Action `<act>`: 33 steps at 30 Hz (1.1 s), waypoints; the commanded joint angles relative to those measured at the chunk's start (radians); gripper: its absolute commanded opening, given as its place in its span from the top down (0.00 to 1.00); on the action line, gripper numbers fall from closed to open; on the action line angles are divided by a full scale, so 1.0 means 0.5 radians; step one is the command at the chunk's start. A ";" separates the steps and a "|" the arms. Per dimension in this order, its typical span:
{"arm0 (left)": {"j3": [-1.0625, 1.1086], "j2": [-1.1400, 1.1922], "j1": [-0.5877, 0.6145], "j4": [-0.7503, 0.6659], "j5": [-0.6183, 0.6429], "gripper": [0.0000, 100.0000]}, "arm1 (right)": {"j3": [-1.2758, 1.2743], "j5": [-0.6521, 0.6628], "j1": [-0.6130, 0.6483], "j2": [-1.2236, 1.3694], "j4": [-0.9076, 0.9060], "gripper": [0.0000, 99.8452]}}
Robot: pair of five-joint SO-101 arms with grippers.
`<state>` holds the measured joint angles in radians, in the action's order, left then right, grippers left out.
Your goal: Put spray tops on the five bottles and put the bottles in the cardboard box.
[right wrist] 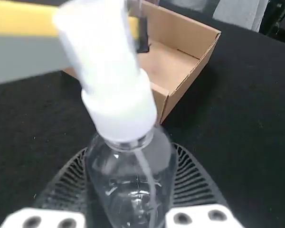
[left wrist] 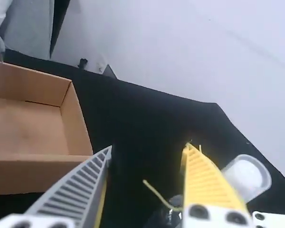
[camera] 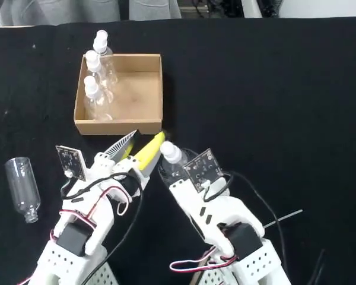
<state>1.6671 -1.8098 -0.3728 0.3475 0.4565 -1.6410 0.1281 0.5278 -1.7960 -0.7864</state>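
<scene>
Three capped bottles (camera: 97, 102) in the cardboard box (camera: 118, 126); right gripper (camera: 169, 169) grips a fourth bottle (right wrist: 128, 180) (spray top (right wrist: 111, 90) apparently on); left gripper (camera: 136, 148) open, empty; fifth bottle (camera: 22, 187) uncapped, left.

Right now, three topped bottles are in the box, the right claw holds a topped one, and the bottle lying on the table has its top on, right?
No. The lying bottle on the table has no spray top; the high view shows its neck bare. The three bottles in the cardboard box and the held bottle in the right claw are topped.
</scene>
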 commanded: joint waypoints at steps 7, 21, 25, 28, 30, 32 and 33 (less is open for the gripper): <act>-0.189 -0.028 0.026 -0.009 0.012 0.78 | 0.097 0.006 -0.150 -0.219 -0.003 0.97; -0.121 -0.028 0.213 0.006 -0.193 0.78 | 0.035 0.006 -0.273 -0.216 0.012 0.97; -0.115 -0.028 0.358 0.009 -0.193 0.78 | 0.032 0.006 -0.273 -0.216 0.012 0.97; -0.060 -0.028 0.440 0.009 -0.193 0.78 | 0.032 0.006 -0.273 -0.216 0.009 0.97; -0.002 -0.028 0.483 0.009 -0.193 0.78 | 0.032 0.006 -0.273 -0.216 0.006 0.97; 0.057 -0.028 0.535 -0.003 -0.193 0.78 | 0.032 0.006 -0.273 -0.216 0.003 0.97; 0.066 -0.028 0.560 0.006 -0.193 0.78 | 0.032 0.006 -0.273 -0.216 0.003 0.97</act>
<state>1.6701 -1.8113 -0.1473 0.3475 0.3675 -1.6410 0.1281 0.4189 -1.7960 -0.7864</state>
